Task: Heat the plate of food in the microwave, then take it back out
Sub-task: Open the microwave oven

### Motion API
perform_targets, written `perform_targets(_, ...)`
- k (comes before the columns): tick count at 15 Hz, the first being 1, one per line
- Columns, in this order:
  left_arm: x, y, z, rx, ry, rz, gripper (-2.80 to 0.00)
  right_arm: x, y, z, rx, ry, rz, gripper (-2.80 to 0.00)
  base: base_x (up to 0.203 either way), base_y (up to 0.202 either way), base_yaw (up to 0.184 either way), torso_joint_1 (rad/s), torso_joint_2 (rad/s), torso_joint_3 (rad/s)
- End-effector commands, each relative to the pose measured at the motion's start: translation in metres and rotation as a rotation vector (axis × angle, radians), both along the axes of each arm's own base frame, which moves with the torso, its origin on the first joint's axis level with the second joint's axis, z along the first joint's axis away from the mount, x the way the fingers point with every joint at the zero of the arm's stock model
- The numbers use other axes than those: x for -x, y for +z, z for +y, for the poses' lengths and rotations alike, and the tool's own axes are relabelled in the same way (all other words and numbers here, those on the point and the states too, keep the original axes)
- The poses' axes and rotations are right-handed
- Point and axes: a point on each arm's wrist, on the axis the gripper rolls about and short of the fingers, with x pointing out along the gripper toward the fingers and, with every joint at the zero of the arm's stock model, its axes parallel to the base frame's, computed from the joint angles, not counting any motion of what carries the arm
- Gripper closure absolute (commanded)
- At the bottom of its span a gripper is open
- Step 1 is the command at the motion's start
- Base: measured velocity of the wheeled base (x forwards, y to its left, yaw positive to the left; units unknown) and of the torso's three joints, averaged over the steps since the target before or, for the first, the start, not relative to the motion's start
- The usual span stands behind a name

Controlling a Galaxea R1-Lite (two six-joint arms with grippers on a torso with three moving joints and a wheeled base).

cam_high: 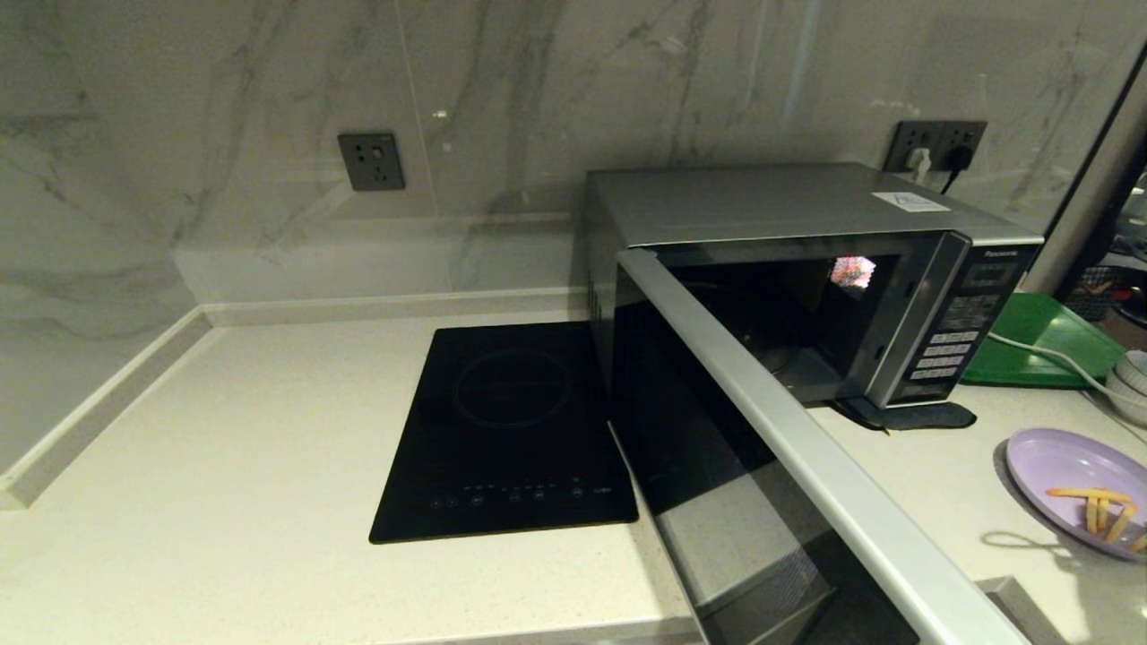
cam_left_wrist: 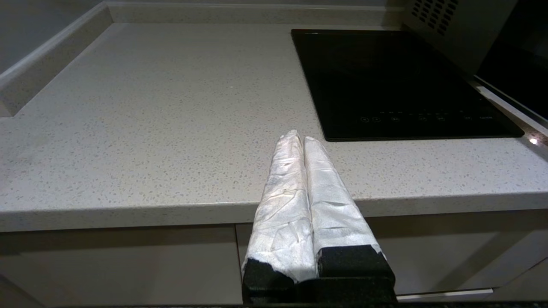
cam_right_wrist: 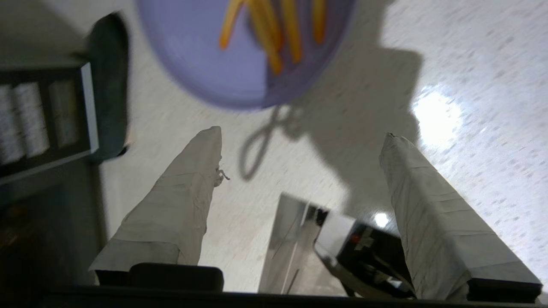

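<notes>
Here, plate of food (cam_right_wrist: 214,55) ahead of empty right gripper (cam_right_wrist: 302,137)

head high, wrists near countertop (cam_high: 224,502)

We lose the plate of food (cam_high: 1071,484) at the head view's right edge — its far rim is cut off. The microwave (cam_high: 806,296) door runs out past the bottom edge. White bowls (cam_high: 1131,381) show only a sliver at the right. In the right wrist view the plate is blurred, top cropped — the button panel (cam_right_wrist: 43,119) beside it too smeared to read.
</notes>
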Motion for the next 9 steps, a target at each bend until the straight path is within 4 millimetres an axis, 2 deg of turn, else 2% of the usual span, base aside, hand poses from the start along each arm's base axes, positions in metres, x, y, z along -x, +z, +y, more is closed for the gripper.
perform_targets(1,0.0,0.0,0.0,0.001,0.001,0.0,0.0,-0.026,-0.032,-0.02,0.002,-0.045,0.142,-2.8,0.0,0.0,0.0,0.0,0.0,0.0)
perform_targets(3,0.0,0.0,0.0,0.001,0.001,0.0,0.0,-0.04,-0.049,-0.03,0.075,-0.096,0.267,-2.8,0.0,0.0,0.0,0.0,0.0,0.0)
perform_targets(5,0.0,0.0,0.0,0.001,0.001,0.0,0.0,-0.047,-0.053,-0.035,0.103,-0.085,0.294,-2.8,0.0,0.0,0.0,0.0,0.0,0.0)
perform_targets(9,0.0,0.0,0.0,0.001,0.001,0.0,0.0,-0.049,-0.054,-0.037,0.109,-0.068,0.3,-2.8,0.0,0.0,0.0,0.0,0.0,0.0)
